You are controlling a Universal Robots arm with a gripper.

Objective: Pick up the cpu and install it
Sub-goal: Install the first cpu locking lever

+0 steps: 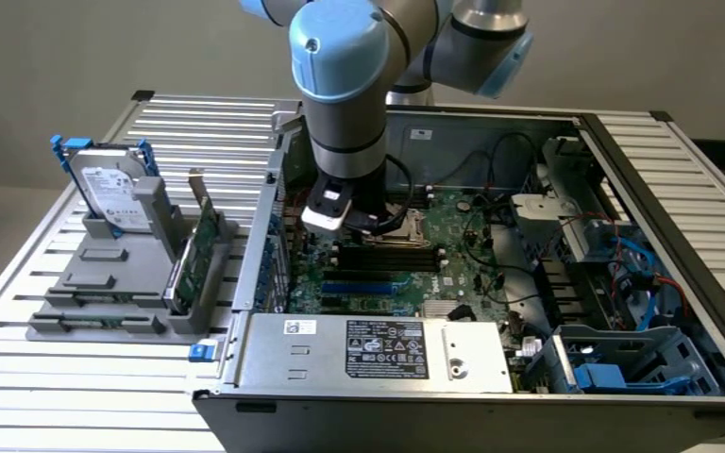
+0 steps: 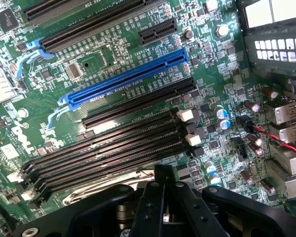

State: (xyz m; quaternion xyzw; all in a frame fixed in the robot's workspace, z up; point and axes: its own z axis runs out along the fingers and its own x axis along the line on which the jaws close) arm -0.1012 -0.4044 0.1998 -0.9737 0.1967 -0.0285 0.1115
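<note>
Inside the open computer case (image 1: 665, 160), the gripper (image 1: 337, 219) is hanging low over the motherboard (image 1: 463, 274), right at the metal-framed socket (image 1: 400, 231) above the black memory slots (image 1: 381, 255). In the wrist view the gripper (image 2: 164, 217) is showing its dark fingers (image 2: 153, 207) drawn close together, but they are not pinching the cpu; the chip itself cannot be made out, so it is probably sitting under the fingers at the socket. The risk appears to be a tilted or off-square seating, which could bend contacts; pressing down before alignment would cause it. A sideways drift could also be knocking the memory slots (image 2: 108, 148) just beside the socket. On the exterior view's left, a grey holder (image 1: 110, 283) is keeping a hard drive (image 1: 109, 193) upright in its blue bracket, with a green card (image 1: 193, 255) standing in the next slot.
</note>
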